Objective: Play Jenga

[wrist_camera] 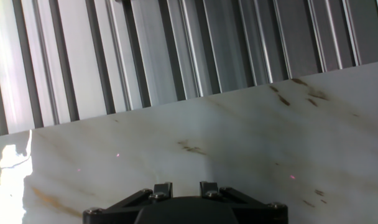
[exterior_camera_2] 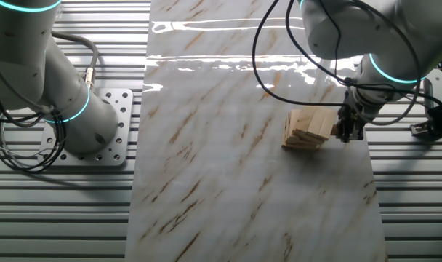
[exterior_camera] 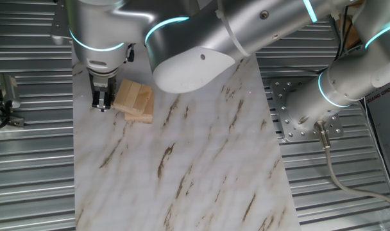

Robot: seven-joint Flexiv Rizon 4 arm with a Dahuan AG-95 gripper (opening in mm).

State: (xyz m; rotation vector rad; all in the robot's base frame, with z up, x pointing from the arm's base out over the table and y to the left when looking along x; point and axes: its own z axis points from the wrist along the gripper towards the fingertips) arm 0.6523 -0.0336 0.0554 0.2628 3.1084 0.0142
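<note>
Jenga stack on marble bench, near far edge by ribbed metal. End effector low, just beside stack's side; contact unclear. Fingers look near-closed, nothing held; exact gap cannot tell. Hand view shows only bench and ribbed metal, stack out of frame. Likely step: push one block out. Advice: align tip with single block end, centre on it, push slow and level, avoid neighbouring blocks, watch for stack sliding.
</note>
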